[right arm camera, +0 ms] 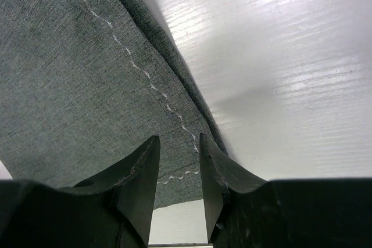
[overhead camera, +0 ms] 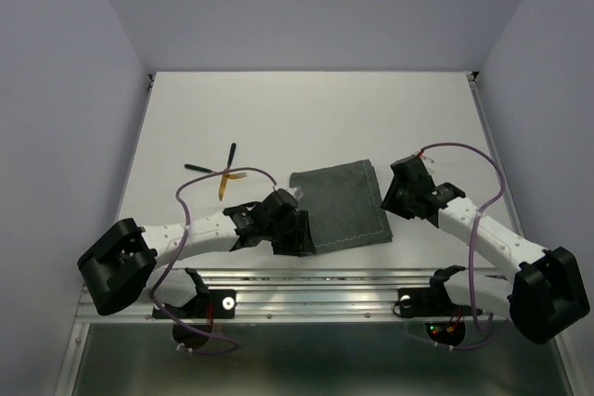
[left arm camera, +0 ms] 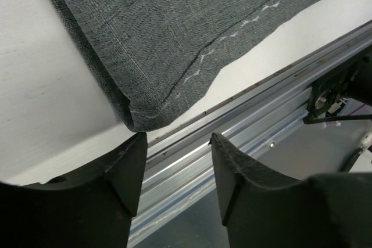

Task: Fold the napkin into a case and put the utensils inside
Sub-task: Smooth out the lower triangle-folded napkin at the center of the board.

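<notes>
The napkin [overhead camera: 342, 206] lies folded into a dark grey-green rectangle at the table's middle, its light stitching along the near and right hems. The utensils [overhead camera: 224, 173], thin gold and dark pieces, lie crossed to its left, apart from both grippers. My left gripper [overhead camera: 297, 232] hovers at the napkin's near left corner. In the left wrist view this gripper [left arm camera: 177, 143] is open with nothing between the jaws, and the napkin [left arm camera: 174, 27] has its folded corner just past the left fingertip. My right gripper [overhead camera: 401, 194] stands over the napkin's right hem; in its wrist view the gripper [right arm camera: 179, 143] is open above the napkin [right arm camera: 75, 85].
A metal rail [overhead camera: 316, 289] runs along the table's near edge, directly under the left gripper in the left wrist view, rail [left arm camera: 261, 114]. Pale walls close in the table's left, right and back. Purple cables [overhead camera: 483, 169] loop off both arms.
</notes>
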Controlling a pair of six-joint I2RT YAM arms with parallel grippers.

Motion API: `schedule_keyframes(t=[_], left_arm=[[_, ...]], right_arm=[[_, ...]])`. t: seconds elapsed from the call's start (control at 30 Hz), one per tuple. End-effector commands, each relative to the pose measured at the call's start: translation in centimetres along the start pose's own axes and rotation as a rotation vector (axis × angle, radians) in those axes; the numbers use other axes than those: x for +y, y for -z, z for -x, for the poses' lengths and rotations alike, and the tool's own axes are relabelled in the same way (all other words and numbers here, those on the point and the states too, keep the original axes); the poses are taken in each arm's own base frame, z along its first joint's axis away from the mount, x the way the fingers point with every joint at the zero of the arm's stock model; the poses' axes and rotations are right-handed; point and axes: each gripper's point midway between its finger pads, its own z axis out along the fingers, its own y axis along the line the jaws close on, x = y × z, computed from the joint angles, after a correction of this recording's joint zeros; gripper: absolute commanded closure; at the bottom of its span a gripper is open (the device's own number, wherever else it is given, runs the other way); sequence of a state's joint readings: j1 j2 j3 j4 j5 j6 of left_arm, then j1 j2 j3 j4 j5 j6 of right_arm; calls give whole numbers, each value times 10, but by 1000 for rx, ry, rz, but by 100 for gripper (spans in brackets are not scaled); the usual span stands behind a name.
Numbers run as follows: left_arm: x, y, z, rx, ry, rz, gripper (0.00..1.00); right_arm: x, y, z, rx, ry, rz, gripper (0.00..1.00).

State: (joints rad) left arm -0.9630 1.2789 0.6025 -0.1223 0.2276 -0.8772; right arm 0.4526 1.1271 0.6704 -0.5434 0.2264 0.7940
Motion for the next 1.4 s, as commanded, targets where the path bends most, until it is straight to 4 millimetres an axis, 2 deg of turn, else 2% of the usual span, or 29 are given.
schedule_keyframes(t=[0.0,0.27,0.47,0.67,0.83,0.9,0.93,1.07,1.23,1.37], left_arm=[[8,-9,1,-23,17,29,43],[14,-13,9,-70,37,64,46],[11,-20,12,-65,31,72,42],[24,-27,7,-54,25,170,44],[26,-29,7,-53,25,186,64],[25,-29,8,-56,17,186,74],[24,-29,8,-56,14,182,83],[11,-26,12,-58,-10,132,100],[-14,-16,22,-89,-38,-17,100],[-5,-11,27,-112,-29,-13,100]], right_arm=[[9,7,11,-16,7,32,61],[9,6,10,-11,12,31,61],[9,4,9,-3,19,27,61],[8,3,7,2,23,22,61],[9,2,7,6,24,22,61],[10,3,9,2,26,27,61],[10,3,9,-2,25,26,61],[12,6,15,-15,33,31,61],[9,8,21,-24,40,23,61],[4,10,29,-33,34,24,61]])
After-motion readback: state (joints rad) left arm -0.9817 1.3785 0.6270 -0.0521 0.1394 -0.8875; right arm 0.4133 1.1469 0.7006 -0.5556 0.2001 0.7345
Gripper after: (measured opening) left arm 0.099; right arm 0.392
